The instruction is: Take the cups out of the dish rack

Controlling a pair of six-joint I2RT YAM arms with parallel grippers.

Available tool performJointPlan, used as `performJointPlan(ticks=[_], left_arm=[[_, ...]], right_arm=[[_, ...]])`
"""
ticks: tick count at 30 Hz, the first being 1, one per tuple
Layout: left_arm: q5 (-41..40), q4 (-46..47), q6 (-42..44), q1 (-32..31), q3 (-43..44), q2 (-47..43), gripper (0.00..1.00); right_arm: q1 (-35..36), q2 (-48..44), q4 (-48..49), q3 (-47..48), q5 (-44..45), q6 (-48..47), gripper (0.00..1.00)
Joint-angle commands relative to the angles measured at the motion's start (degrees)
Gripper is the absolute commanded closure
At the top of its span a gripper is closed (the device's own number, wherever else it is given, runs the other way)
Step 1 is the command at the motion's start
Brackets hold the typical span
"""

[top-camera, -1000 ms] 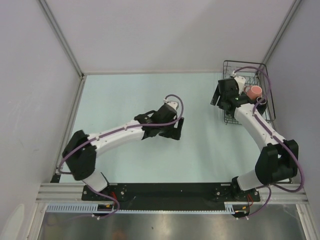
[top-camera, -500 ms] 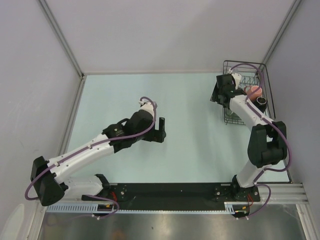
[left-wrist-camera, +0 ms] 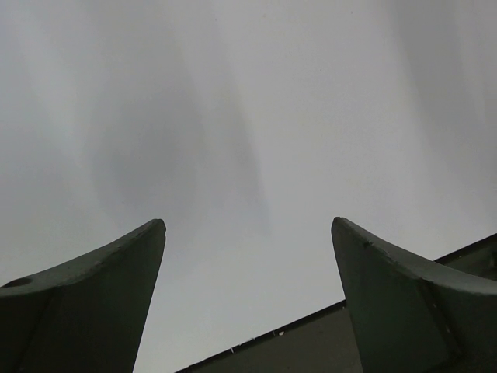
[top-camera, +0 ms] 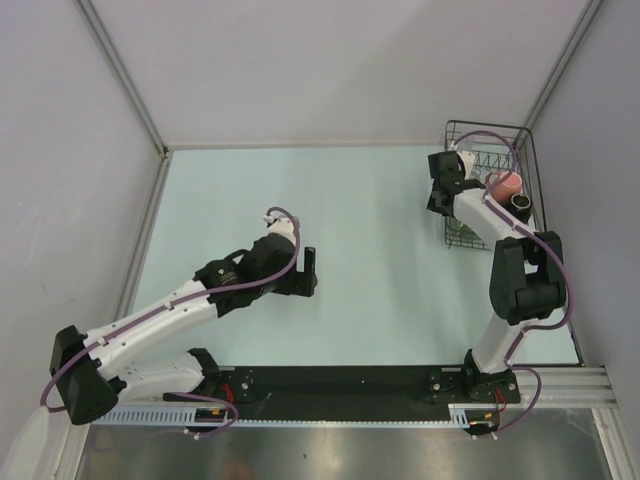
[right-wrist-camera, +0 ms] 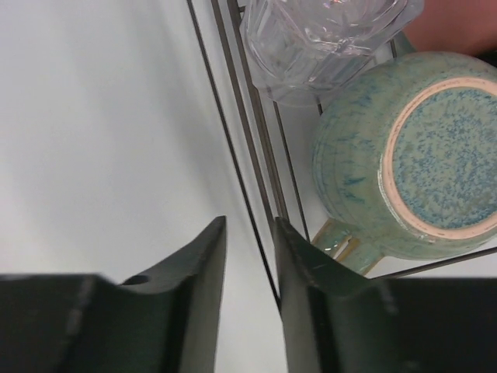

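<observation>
straddling the dish rack (right-wrist-camera: 260,132) wire, right jaws gape narrowly.

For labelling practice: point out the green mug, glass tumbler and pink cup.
green mug (right-wrist-camera: 443,148), right wrist view, speckled base
glass tumbler (right-wrist-camera: 311,39), right wrist view, ribbed wall
pink cup (top-camera: 506,184), top external view, side

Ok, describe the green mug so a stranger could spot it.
Find the black wire rack in the table's far right corner. Inside its left wall sits the mug, bottom up: speckled green, handled, unlike the clear glass beside it.
</observation>
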Motion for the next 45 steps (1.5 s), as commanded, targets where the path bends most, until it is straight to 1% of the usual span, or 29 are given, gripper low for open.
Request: performJointPlan(ticks=[1,2,3,4,5,6,11,17,20,27,30,33,36,40,41,45], left_arm=[[-1.14,0.05,-1.42,0.32,-0.31,-2.29,0.06],[-1.14,0.05,-1.51,0.32,-0.31,-2.38,0.06],[-1.14,-0.13,-1.51,0.32,-0.23,-2.56,0.06],[-1.14,-0.30,-1.51,0.32,-0.22,-2.65,0.06],[-1.14,-0.39,-1.59,0.32,-0.31,-2.73,0.06],[-1.23,-0.57,-1.68,0.32,-0.40,-3.00,0.06],[-1.23,-1.01,-1.86,0.32,-0.58,-3.61,0.06],[-1.23,-1.36,-1.95,0.32,-0.75,-3.70,0.07],[-1.23,-1.45,-2.12,0.32,-0.75,-3.70,0.07],[-2.72,-1.89,-3.09,0.40,-0.58,-4.40,0.07],[-3.78,-2.41,-3.26,0.40,-0.40,-4.93,0.06],[-4.39,-2.85,-3.00,0.32,-0.05,-5.19,0.07],[-4.92,-3.64,-3.00,0.32,0.48,-5.81,0.07],[-6.15,-4.43,-3.09,0.40,0.65,-6.86,0.07],[-6.42,-4.70,-3.18,0.40,0.57,-7.21,0.07],[-7.65,-5.93,-3.18,0.40,0.66,-8.18,0.07]], right_arm=[[1.04,-0.53,3.19,-0.71,-2.81,0.79,0.68],[1.04,-0.36,3.19,-0.71,-2.89,0.79,0.70],[1.04,-0.18,3.02,-0.71,-2.81,0.79,0.74],[1.13,-0.01,2.76,-0.71,-2.81,0.70,0.83],[1.04,0.08,2.67,-0.71,-2.72,0.70,0.90],[1.13,0.34,2.58,-0.80,-2.46,0.79,1.00],[0.95,0.79,1.88,-1.67,-2.19,0.87,1.00],[1.48,-1.85,2.76,-4.31,-1.84,1.84,1.00],[1.74,-2.55,1.62,-4.57,-2.54,2.02,1.00],[5.78,-4.49,0.47,-7.12,-3.25,2.37,1.00],[9.46,-5.28,0.12,-7.91,-2.72,3.42,1.00],[11.58,-6.68,-0.58,-8.35,-1.67,5.53,1.00],[14.39,-8.17,-1.64,-8.01,-1.58,9.30,1.00],[21.33,-8.27,-3.65,-5.64,0.78,13.00,1.00],[24.56,-8.01,-4.62,-5.02,1.49,14.66,1.00],[31.00,-5.55,-6.91,-1.77,3.60,19.50,1.00]])
